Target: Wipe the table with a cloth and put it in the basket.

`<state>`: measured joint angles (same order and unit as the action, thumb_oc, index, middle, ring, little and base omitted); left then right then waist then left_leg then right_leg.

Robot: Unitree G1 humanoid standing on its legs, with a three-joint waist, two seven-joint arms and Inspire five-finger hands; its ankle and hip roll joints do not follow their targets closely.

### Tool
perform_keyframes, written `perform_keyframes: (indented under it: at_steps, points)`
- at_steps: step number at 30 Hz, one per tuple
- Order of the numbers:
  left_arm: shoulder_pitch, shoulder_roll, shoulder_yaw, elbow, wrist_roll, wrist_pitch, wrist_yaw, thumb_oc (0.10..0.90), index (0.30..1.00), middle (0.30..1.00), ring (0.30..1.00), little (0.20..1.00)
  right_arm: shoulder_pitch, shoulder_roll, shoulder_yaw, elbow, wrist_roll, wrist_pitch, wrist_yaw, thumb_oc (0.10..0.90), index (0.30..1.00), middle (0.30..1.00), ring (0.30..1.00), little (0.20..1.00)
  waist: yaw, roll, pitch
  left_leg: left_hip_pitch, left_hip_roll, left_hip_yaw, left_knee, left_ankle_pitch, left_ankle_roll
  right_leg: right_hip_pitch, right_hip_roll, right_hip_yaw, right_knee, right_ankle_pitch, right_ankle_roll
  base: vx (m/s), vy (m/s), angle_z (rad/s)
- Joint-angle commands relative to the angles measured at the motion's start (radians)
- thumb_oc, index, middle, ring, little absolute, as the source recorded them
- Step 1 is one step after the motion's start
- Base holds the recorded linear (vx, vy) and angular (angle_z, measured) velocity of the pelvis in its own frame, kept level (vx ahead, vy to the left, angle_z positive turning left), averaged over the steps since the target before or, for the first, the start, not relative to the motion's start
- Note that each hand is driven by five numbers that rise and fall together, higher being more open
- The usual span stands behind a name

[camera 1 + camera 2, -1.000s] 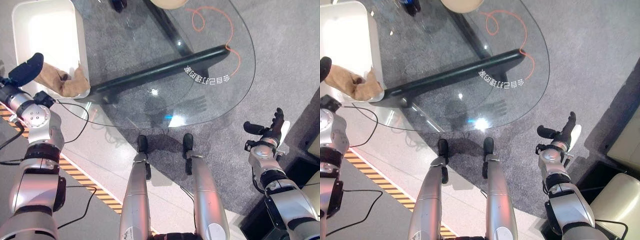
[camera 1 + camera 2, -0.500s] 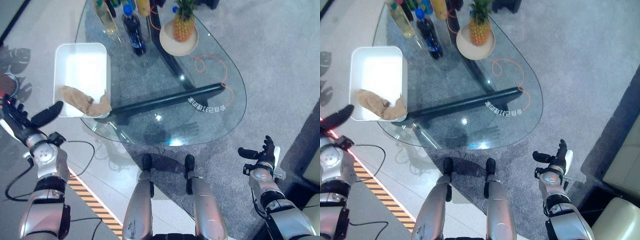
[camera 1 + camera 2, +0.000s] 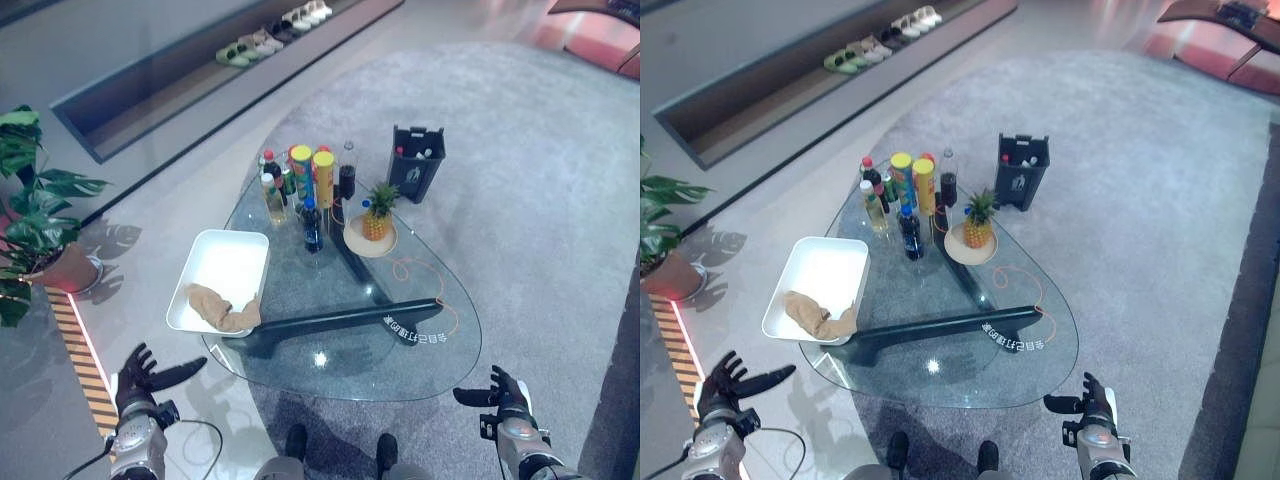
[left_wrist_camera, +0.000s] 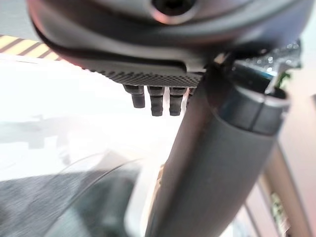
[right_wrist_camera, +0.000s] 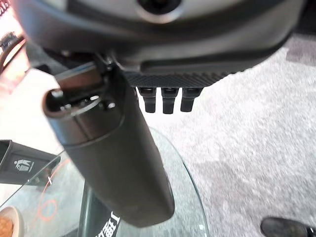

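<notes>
1. The cloth (image 3: 222,309), tan and crumpled, lies in the near end of the white basket (image 3: 232,265), with one corner draped up against the basket's near rim.
2. The basket sits on the left part of the glass bench (image 3: 400,345), a rounded clear top through which a dark bar (image 3: 340,320) of the frame shows.
3. The left robot hand (image 3: 140,378) hangs low at the left, off the bench and over the pale floor; its fingers are spread and straight, the thumb pointing toward the bench, and it holds nothing.
4. The right robot hand (image 3: 497,392) is low at the right, over the grey carpet (image 3: 540,200) just beyond the bench's near right edge. Its fingers look loosely extended with the thumb out to the side, and it is empty; it is small in the head views, so the exact finger pose is hard to judge.
5. At the far end of the bench stands a cluster of bottles (image 3: 311,224) and two tall yellow-lidded cans (image 3: 322,178), close together.
6. A pineapple (image 3: 376,214) stands upright on a round plate (image 3: 371,241) just right of the bottles.
7. A thin orange cord (image 3: 412,274) loops on the glass between the plate and the bench's right edge.
8. A dark bin (image 3: 417,162) stands on the carpet beyond the bench.
9. A potted plant (image 3: 35,220) is at the far left, and shoes (image 3: 268,38) line a low ledge at the back.
</notes>
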<state>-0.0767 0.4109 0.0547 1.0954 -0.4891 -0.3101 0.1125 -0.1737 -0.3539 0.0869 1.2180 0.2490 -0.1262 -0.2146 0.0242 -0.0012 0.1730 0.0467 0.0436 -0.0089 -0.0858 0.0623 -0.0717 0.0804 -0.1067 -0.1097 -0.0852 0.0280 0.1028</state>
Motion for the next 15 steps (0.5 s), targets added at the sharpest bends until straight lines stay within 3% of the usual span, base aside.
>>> perform_keyframes:
  at_steps: [1,15]
  points:
    - [-0.027,0.023,-0.02,0.053,0.037,-0.032,-0.037,0.8,0.9,0.9,0.9,0.9,0.029,-0.039,-0.036,0.028,-0.038,-0.008,0.007,0.8,0.9,0.9,0.9,0.9,0.01,0.003,-0.063,-0.007,-0.071,0.023,0.001,-0.052,0.034,-0.042,0.023,-0.045,0.101,-0.038,0.0,0.07,0.037,0.0]
    - [0.007,-0.029,-0.058,0.191,0.088,0.018,-0.118,0.8,0.9,0.9,0.9,0.9,0.052,-0.006,-0.029,0.117,-0.124,0.061,0.033,0.8,0.9,0.9,0.9,0.9,0.004,0.004,-0.093,0.04,-0.066,0.042,0.004,-0.072,0.045,0.006,0.009,-0.053,0.079,-0.035,0.006,0.04,0.024,0.0]
